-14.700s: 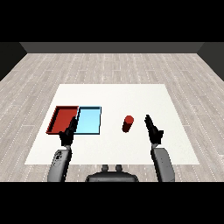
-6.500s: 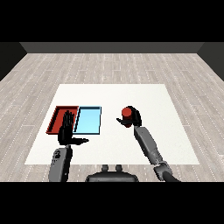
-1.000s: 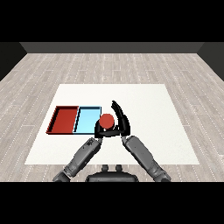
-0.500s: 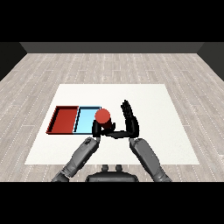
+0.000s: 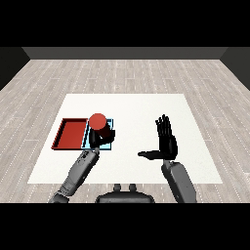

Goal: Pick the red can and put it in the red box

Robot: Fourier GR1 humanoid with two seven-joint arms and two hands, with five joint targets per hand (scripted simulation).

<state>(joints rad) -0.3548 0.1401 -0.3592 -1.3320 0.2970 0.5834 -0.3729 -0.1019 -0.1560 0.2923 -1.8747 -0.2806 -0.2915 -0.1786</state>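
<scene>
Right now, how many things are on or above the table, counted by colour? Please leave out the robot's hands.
Red: 2, the red tray and the red can, which the left hand holds over the light blue tray.
Light blue: 1, the light blue tray.
Total: 3.
</scene>
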